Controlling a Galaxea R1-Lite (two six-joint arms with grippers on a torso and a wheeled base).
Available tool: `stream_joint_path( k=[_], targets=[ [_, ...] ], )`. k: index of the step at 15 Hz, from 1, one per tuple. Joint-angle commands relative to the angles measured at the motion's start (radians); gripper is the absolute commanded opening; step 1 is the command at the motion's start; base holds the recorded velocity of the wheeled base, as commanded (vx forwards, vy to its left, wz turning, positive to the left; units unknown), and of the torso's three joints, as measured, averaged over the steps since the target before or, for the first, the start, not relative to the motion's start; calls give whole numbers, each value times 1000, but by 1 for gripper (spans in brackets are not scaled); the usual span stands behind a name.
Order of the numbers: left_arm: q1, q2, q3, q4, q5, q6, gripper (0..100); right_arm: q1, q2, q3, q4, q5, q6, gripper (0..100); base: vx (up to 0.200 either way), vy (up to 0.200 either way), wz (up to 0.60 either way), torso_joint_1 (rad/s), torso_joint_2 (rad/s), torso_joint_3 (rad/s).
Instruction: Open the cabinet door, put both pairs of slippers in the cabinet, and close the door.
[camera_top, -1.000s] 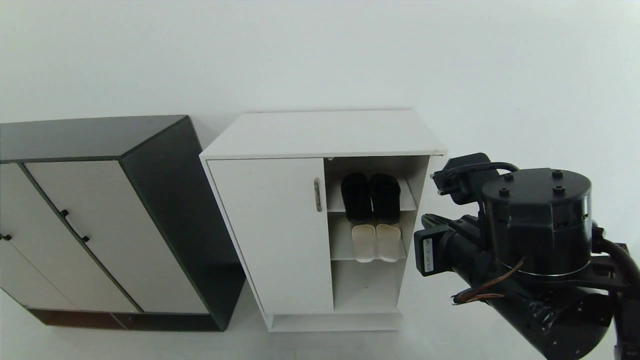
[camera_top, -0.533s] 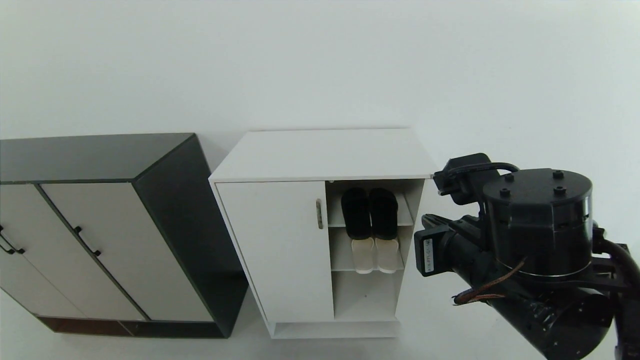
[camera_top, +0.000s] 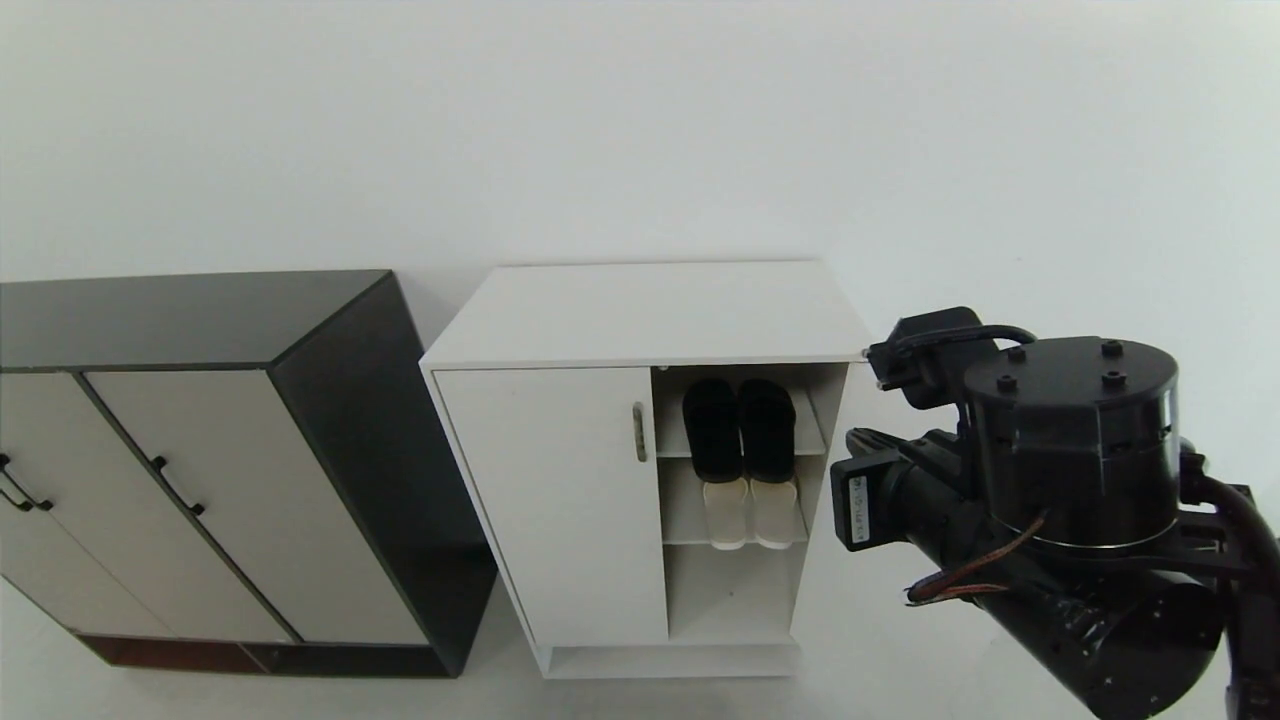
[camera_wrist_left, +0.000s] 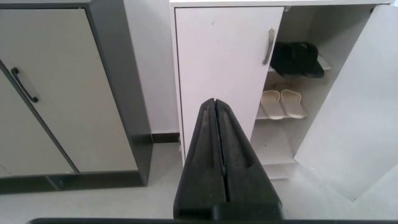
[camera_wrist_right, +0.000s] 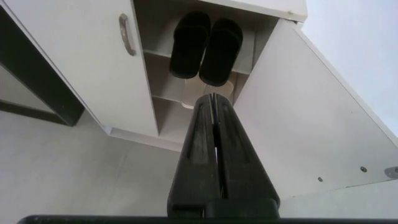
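A: Shelved inside the white wooden cabinet (camera_top: 650, 310): black rubber slippers (camera_top: 740, 428) above, cream rubber slippers (camera_top: 750, 510) below.

B: Still to shut: the flat white door (camera_wrist_right: 311, 124), swung wide. Pinched closed and empty, left gripper (camera_wrist_left: 214, 104) and right gripper (camera_wrist_right: 213, 99); could skid off, leaving it ajar.

Black slippers (camera_top: 740, 428), white slippers (camera_top: 751, 510), white cabinet (camera_top: 650, 310)

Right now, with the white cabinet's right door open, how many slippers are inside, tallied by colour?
Black slippers: 2
Cream slippers: 2
Total: 4
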Motion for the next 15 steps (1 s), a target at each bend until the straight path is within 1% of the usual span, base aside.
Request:
stream_joint_path(
  k=[1, 6, 10, 12, 15],
  targets=[
    [-1, 0, 0, 0, -1, 0, 0, 0, 3, 0, 0, -1, 0, 0, 0, 0, -600, -2, 2, -2],
    [0, 0, 0, 0, 0, 0, 0, -12, 6, 0, 0, 0, 0, 0, 0, 0, -600, 9, 2, 0],
    [0, 0, 0, 0, 0, 0, 0, -45, 8, -6, -17, 8, -11, 0, 0, 0, 0, 0, 0, 0],
    [0, 0, 0, 0, -1, 1, 0, -91, 4, -26, -42, 82, -15, 0, 0, 0, 0, 0, 0, 0],
    [-1, 2, 0, 0, -1, 1, 0, -203, 23, -89, -17, 167, -12, 0, 0, 0, 0, 0, 0, 0]
  ],
)
